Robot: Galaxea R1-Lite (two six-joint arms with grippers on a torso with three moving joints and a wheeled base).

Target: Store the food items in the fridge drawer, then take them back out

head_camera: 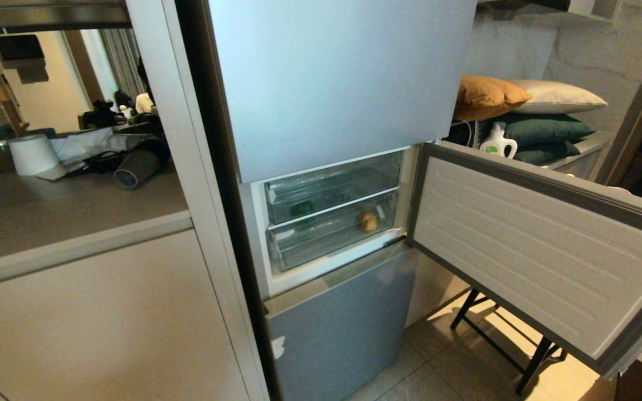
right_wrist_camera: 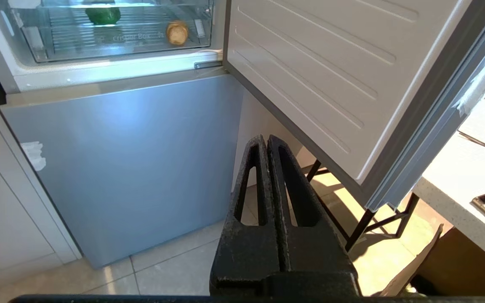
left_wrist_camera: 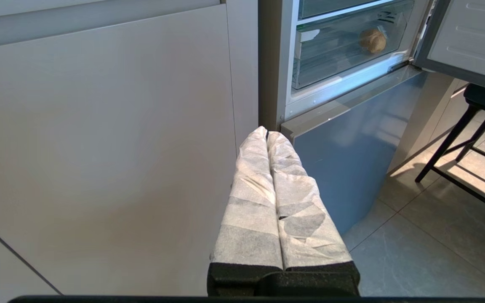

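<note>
Nearest item, left wrist view: left gripper (left_wrist_camera: 267, 134), fingers wrapped in white cloth, pressed together, carrying nothing, low before the beige cabinet (left_wrist_camera: 99, 139). Right gripper (right_wrist_camera: 263, 141): bare black fingers, likewise closed and empty, below the open fridge door (right_wrist_camera: 310, 75). Neither arm shows in the head view.

Fridge drawer, lower (head_camera: 332, 186): clear plastic, pushed in; holds the green bell pepper (head_camera: 302, 209) toward its left. Judged light, hollow, glossy and slippery; best taken across the body.

Fridge drawer, lower (head_camera: 329, 231): clear, ribbed floor, pushed in; holds the tan potato-like lump (head_camera: 368, 221) toward its right. Judged firm, denser, matt, easy to pinch across its width.

Drawer fronts: stiff, smooth; judged best pulled by the upper lip.
</note>
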